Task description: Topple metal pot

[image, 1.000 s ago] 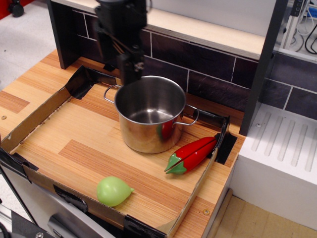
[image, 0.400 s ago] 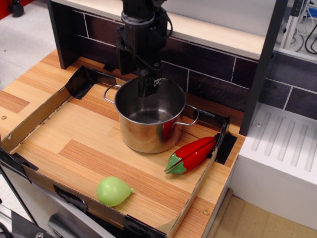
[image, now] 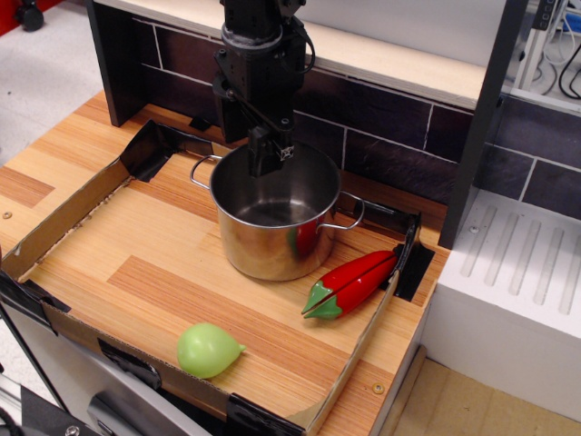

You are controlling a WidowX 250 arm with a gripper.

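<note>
Near edge: green toy vegetable at 7 o'clock from the metal pot, well apart. Red pepper toy just beside the pot at 4 o'clock, so that side is crowded. Pot stands upright mid counter, long axis vertical, mouth up. Open wood lies toward 8–9 o'clock, best room to tip. Pincer hangs over the far rim at 12 o'clock, tips below rim level, grasping nothing; open or clenched, cannot tell. Tiled backsplash close behind.
</note>
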